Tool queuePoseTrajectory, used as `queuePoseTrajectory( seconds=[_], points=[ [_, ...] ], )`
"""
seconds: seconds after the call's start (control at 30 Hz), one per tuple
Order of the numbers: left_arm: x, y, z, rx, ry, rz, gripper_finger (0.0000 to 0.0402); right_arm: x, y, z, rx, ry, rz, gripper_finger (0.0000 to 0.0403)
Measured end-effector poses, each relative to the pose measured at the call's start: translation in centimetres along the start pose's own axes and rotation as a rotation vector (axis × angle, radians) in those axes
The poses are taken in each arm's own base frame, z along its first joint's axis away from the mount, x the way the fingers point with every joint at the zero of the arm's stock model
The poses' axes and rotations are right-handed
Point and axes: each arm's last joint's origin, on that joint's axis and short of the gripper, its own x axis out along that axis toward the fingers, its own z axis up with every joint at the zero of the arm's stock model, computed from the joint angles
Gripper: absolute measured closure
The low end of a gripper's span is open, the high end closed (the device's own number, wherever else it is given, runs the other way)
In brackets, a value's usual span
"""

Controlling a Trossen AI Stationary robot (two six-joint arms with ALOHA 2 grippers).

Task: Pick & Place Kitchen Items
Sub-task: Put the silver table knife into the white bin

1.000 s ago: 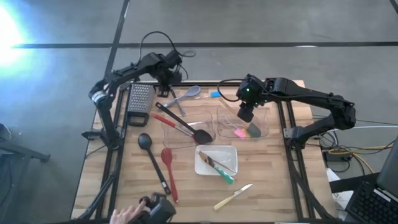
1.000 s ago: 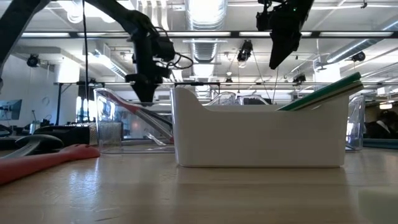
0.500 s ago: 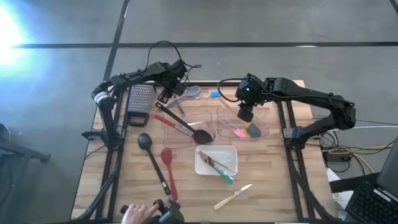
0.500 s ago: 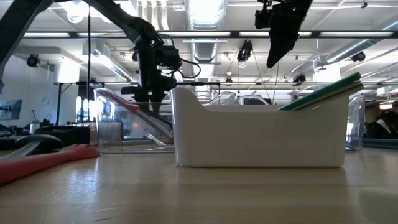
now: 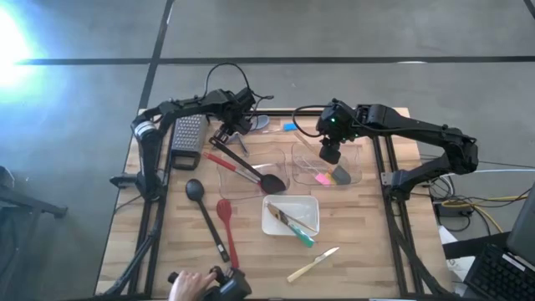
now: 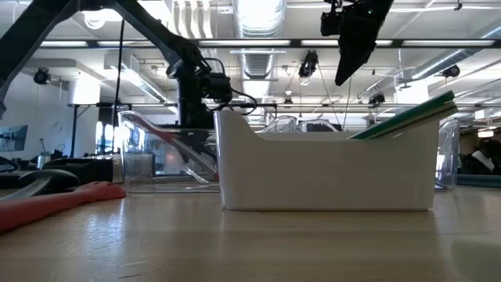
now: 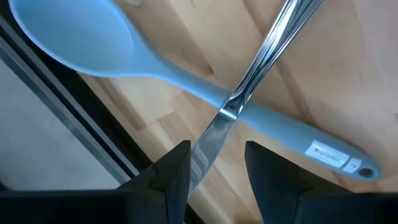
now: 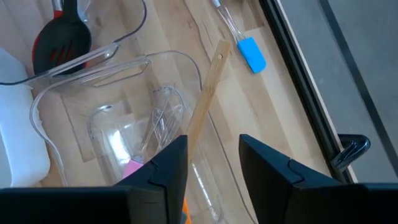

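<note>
— Left gripper (image 7: 216, 180) first: where does it stand?

— At the far edge of the worktop (image 5: 368, 242), left of centre. Its jaws are parted and empty. They straddle the tail of the steel tongs (image 7: 267, 56), which lie across the handle of the pale blue spoon (image 7: 124, 56). I'd judge this to be the reach step of a pick, with the grasp not yet made.

— So what should you do next?

— Come down a touch and close on the tongs alone. The spoon sits right under them, so watch that you don't pinch both.

— And the right gripper (image 8: 214, 180)?

— It waits above the right-hand clear bin (image 8: 168, 56), spread and carrying nothing. The blue spatula (image 8: 251, 55) lies loose on the worktop just beyond that bin, towards the far edge — a likely later pick for you.
</note>
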Motion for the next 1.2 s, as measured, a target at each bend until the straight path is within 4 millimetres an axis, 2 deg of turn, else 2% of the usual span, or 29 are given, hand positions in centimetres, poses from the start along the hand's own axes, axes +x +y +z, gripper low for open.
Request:
queuePoseTrajectory(
  seconds=[0.47, 0.67, 0.97, 1.07, 1.2],
  points=[
    [3.1, 0.7, 0.7, -0.03, 0.024, -0.067, 0.0264, 0.0, 0.0, 0.2, -0.041, -0.02, -0.001, 0.027],
    [3.8, 0.7, 0.8, -0.029, 0.044, -0.078, 0.0264, 0.2, 0.0, 0.1, -0.051, -0.016, 0.0, 0.0275],
    [5.2, 0.5, 0.9, -0.021, 0.071, -0.107, 0.0271, 1.9, 0.3, -0.7, -0.07, -0.004, 0.001, 0.0265],
    [5.3, 0.5, 1.0, -0.008, 0.072, -0.111, 0.0284, 2.5, 0.4, -1.2, -0.073, 0.022, 0.003, 0.0262],
    [5.1, 0.5, 0.9, -0.006, 0.075, -0.103, 0.0328, 3.3, 0.5, -1.7, -0.075, 0.035, 0.004, 0.0263]
  ],
)
